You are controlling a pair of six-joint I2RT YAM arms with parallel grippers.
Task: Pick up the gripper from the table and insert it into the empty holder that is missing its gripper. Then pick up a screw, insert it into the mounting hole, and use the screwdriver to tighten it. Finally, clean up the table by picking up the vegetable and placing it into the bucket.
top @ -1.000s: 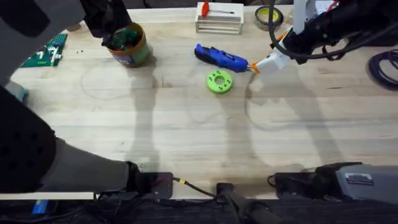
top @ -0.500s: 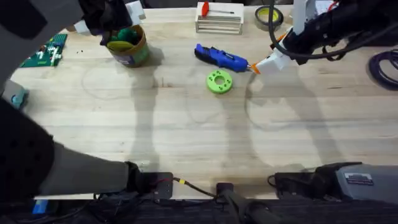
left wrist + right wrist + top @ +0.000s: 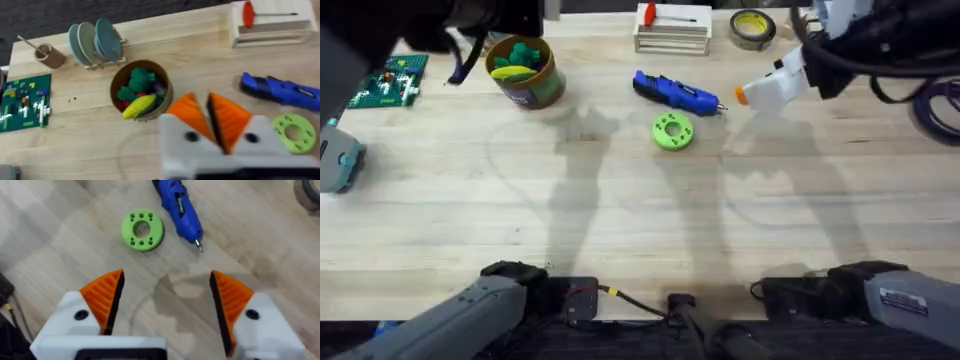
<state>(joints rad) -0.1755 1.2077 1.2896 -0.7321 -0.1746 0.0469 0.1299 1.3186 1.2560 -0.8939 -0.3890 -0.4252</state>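
The brown bucket [image 3: 528,78] [image 3: 142,93] stands at the back left with toy greens inside. A yellow-green vegetable [image 3: 512,72] [image 3: 138,106] lies on top of them. In the left wrist view my left gripper [image 3: 210,119] hovers above and beside the bucket, orange pads close together with nothing between them. The blue screwdriver [image 3: 676,92] [image 3: 178,206] lies on the table at the back centre. My right gripper [image 3: 746,96] [image 3: 167,300] hangs open just right of its tip, holding nothing. The loose gripper, the holder and the screw are out of view.
A lime-green disc [image 3: 672,131] [image 3: 142,229] lies in front of the screwdriver. A wooden crate [image 3: 672,32] with a red-handled tool, a tape roll [image 3: 752,27], a plate rack [image 3: 95,42] and a green board [image 3: 386,82] line the back. A grey object [image 3: 336,160] sits far left.
My left arm has drawn back from over the bucket, and the yellow-green vegetable now shows lying inside. My right gripper has moved right, away from the screwdriver's tip.
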